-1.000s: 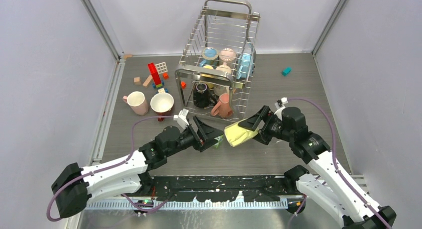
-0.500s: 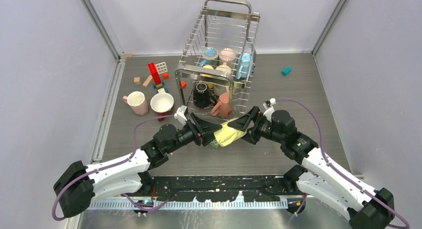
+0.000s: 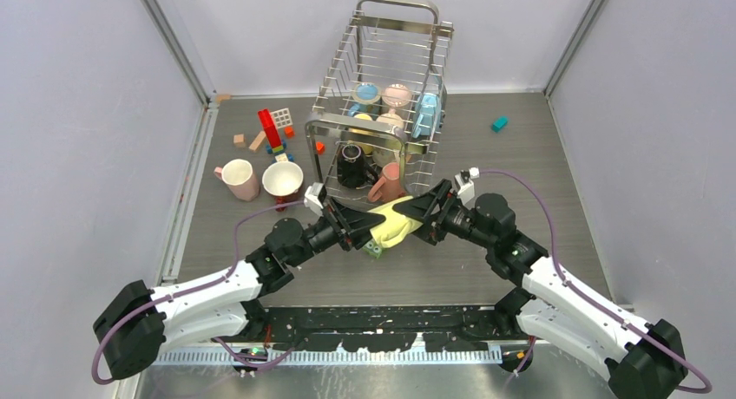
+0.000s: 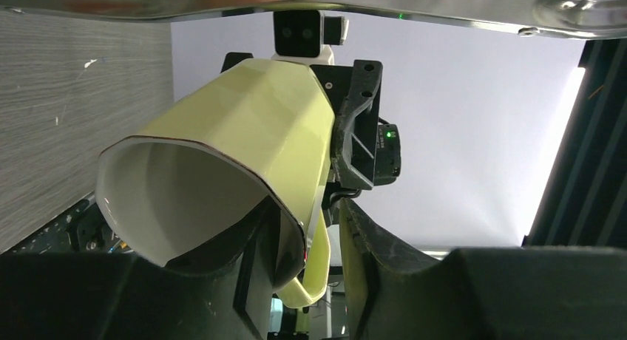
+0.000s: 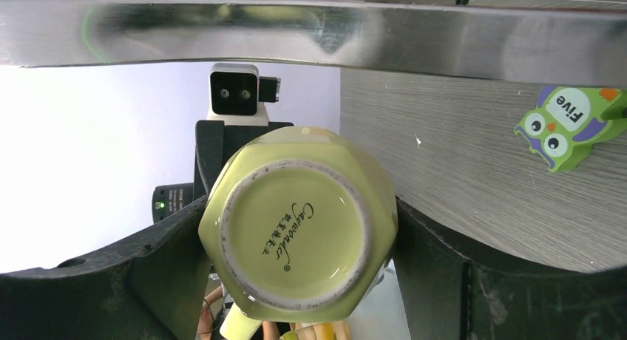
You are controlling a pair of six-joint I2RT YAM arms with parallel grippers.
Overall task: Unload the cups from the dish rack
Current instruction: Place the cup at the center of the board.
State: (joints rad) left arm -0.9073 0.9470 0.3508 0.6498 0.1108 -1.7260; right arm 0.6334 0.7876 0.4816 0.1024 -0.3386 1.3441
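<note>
Nearest, held off the table just in front of the rack: a yellow mug [image 3: 392, 223] on its side, clamped across the body by the right gripper [image 3: 417, 215], base toward that wrist. From the opposite side, left gripper [image 3: 358, 230] straddling the mug's wall, one finger inside the mouth, the other outside by the handle. Jaws partway in; firm hold or not, impossible to tell. Looks like a hand-over under way. Just below, a small green owl toy [image 3: 373, 249] on the table.

Further back on the left, already out and upright on the table: a pink mug [image 3: 238, 178] and a dark-red mug [image 3: 283, 180], side by side. Beyond, still inside the rack [image 3: 351, 124]: a black mug [image 3: 351, 166], a salmon mug [image 3: 388, 186], a blue mug [image 3: 426, 114] and several more behind. Three out at best, most still to unload.

A second ago: grippers well apart, left jaws wide and empty, yellow mug right of centre. Now brought together, mug carried leftward, left jaws much narrower, right hold unchanged.
</note>
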